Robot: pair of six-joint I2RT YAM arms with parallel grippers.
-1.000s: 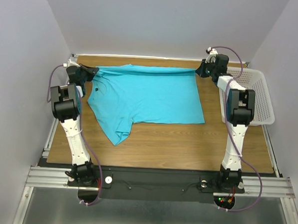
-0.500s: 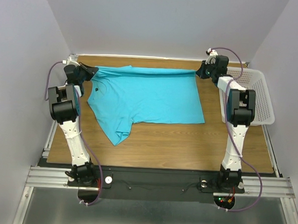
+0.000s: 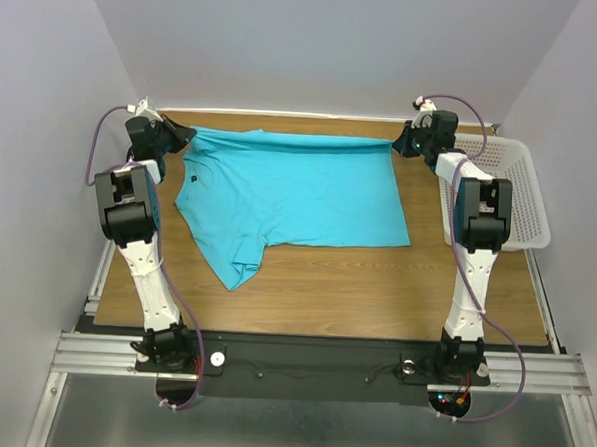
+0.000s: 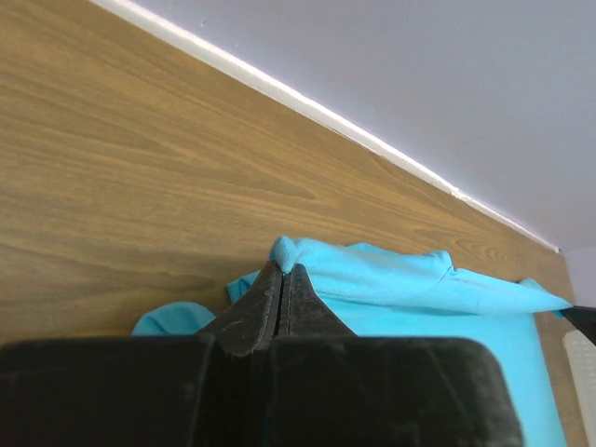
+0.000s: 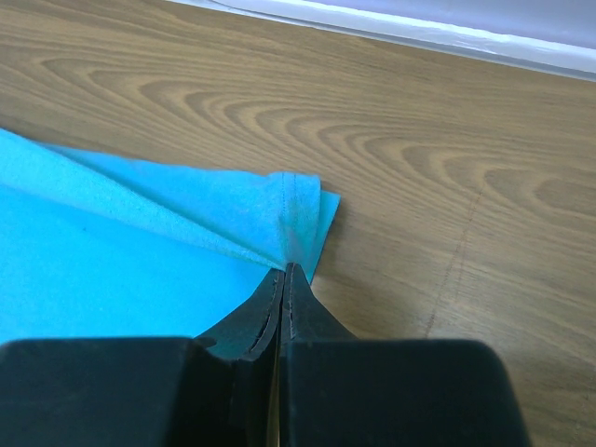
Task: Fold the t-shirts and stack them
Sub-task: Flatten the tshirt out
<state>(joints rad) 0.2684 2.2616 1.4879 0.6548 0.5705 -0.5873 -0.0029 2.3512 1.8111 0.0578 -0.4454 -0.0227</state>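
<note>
In your left wrist view, the t-shirt (image 4: 400,284) goes in between the fingers of the left gripper (image 4: 281,272), so the pinched cloth is hidden from you, and right of the fingers the picture's edge cuts it. In the right wrist view, it leaves the picture left of the right gripper (image 5: 284,272). From the top, the neck label (image 3: 193,181) is too small to read.

The table (image 3: 375,288) in front of me is brown wood grain, with a white strip (image 3: 314,115) along its far edge. A turquoise shirt (image 3: 300,199) lies spread over its far left and middle, a sleeve reaching toward me. A white mesh basket (image 3: 516,190) sits at the far right edge, apart from the shirt.
</note>
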